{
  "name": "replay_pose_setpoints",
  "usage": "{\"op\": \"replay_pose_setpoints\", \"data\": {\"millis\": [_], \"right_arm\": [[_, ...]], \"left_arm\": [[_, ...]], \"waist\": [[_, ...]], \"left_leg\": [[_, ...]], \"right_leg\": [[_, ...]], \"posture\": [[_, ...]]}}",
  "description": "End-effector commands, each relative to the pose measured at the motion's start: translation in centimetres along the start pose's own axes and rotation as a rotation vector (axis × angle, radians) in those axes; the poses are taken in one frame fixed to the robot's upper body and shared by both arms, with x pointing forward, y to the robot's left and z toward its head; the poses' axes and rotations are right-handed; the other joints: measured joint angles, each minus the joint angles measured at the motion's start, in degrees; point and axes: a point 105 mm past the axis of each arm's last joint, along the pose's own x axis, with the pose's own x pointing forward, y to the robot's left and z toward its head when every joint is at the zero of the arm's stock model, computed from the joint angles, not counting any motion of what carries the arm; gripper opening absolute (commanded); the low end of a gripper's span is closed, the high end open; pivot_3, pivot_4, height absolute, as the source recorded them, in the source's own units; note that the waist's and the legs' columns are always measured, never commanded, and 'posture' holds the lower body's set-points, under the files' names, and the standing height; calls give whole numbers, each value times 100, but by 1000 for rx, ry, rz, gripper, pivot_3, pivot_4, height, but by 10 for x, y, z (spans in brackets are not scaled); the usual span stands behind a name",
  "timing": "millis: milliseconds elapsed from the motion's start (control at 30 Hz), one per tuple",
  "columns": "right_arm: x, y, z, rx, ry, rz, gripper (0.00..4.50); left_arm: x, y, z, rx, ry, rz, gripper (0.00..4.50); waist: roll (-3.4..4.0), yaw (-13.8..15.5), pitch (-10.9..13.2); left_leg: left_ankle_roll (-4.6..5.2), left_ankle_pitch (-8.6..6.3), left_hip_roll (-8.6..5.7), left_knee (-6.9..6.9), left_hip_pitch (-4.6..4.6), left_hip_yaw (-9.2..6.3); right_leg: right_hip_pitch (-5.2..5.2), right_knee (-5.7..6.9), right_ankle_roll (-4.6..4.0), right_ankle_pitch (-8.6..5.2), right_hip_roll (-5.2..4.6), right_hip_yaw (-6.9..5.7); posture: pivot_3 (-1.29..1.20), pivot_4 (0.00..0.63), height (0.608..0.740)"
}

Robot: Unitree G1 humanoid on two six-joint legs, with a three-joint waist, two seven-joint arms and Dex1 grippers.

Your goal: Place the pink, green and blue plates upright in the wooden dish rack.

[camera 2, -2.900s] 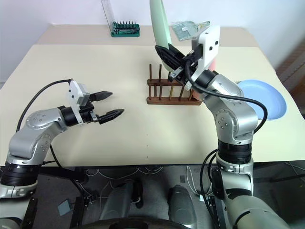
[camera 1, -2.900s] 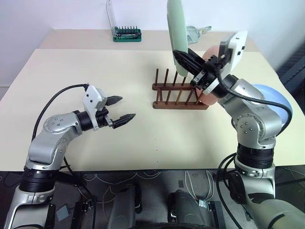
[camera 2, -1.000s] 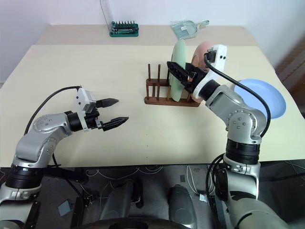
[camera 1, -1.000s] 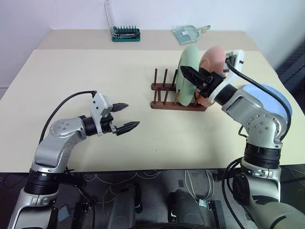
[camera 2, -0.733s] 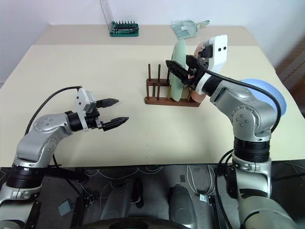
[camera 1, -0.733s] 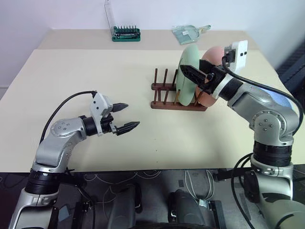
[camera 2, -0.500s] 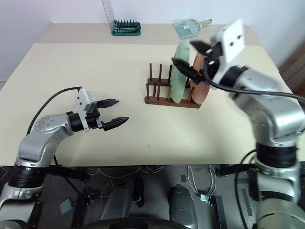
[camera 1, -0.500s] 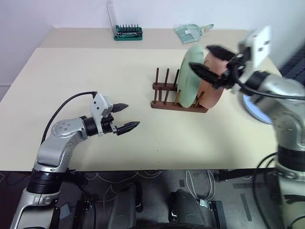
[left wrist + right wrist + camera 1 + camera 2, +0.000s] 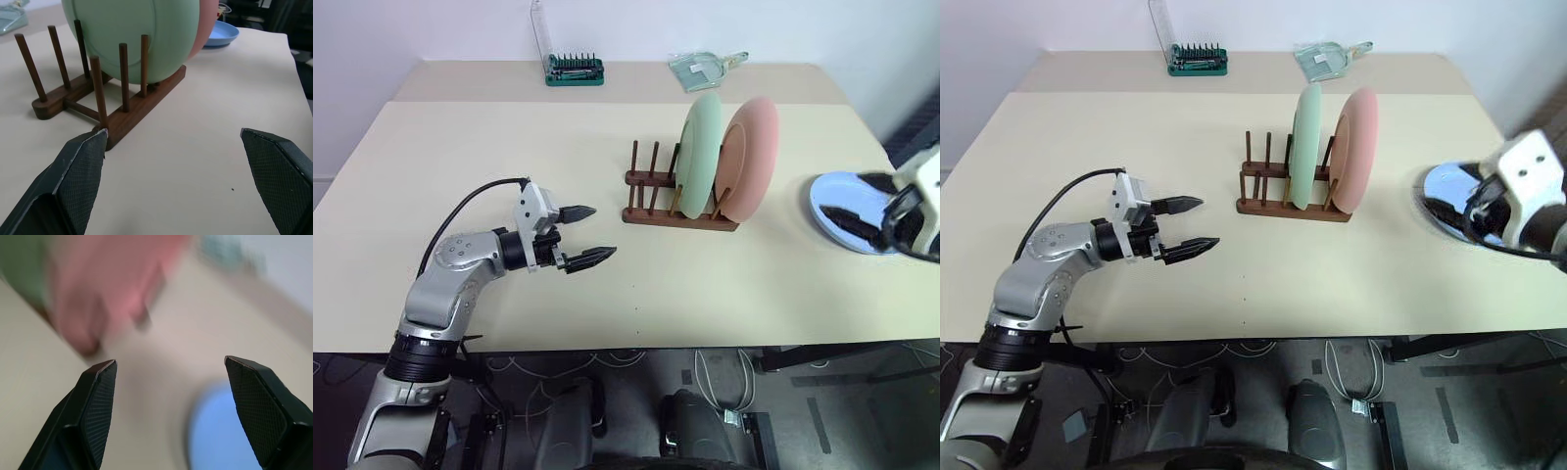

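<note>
Hiding blue plate (image 9: 842, 196), right end effector (image 9: 867, 201)

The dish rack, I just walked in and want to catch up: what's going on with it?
The wooden dish rack holds the green plate and the pink plate upright, side by side. The blue plate lies flat on the table to the rack's right. The right gripper is open over the blue plate, holding nothing. The left gripper hovers open and empty, left of the rack.
</note>
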Motion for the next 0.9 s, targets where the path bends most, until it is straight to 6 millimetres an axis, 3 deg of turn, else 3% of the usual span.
{"op": "replay_pose_setpoints", "data": {"millis": [33, 233, 367, 467, 633, 667, 800, 900], "right_arm": [[19, -4, -28, -52, 76, -64, 3570], [50, -11, -67, -98, 172, -126, 3570], [64, -14, -83, -128, 210, -144, 3570], [67, -17, -85, -140, 209, -158, 2845], [70, -16, -80, -149, 181, -159, 270], [70, -17, -78, -153, 174, -165, 62], [63, -24, -63, -211, 139, -223, 62], [56, -36, -36, -282, 72, -313, 62]], "left_arm": [[6, -1, 13, 58, -31, -35, 4500], [5, -1, 12, 62, -30, -30, 4500], [2, -1, 12, 62, -28, -10, 4500], [-1, 0, 11, 65, -22, 4, 4500], [-5, 1, 11, 63, -16, 16, 4500], [-5, 1, 11, 64, -16, 18, 4500], [-6, 4, 13, 73, -21, 30, 4500], [-6, 6, 13, 74, -22, 38, 4500]], "waist": [[0, 0, 0], [10, -13, 5], [9, -20, 5], [9, -16, 5], [10, -7, 5], [10, -7, 5], [12, -8, 6], [19, -16, 7]], "left_leg": [[-1, 1, 0, 0, 1, 0], [-3, 3, 0, 3, 4, 3], [-3, 3, 0, 5, 9, 4], [-3, 3, 1, 4, 29, 4], [-3, 3, 0, 5, 29, 3], [-3, 3, 0, 5, 30, 3], [-3, 3, 0, 4, 29, 3], [-3, 3, 0, 5, 29, 3]], "right_leg": [[1, 1, 0, 0, 1, 0], [2, 2, 1, 0, 1, 3], [10, 1, 1, -1, 1, 4], [33, -3, 3, -2, 2, 4], [36, -4, 3, -2, 0, 4], [36, -3, 3, -2, 0, 4], [36, -3, 3, -3, 0, 4], [34, -2, 3, -2, 0, 5]], "posture": [[0, 150, 736], [0, 150, 736], [0, 150, 736], [0, 150, 736], [0, 150, 736], [0, 150, 736], [0, 150, 736], [0, 150, 736]]}}
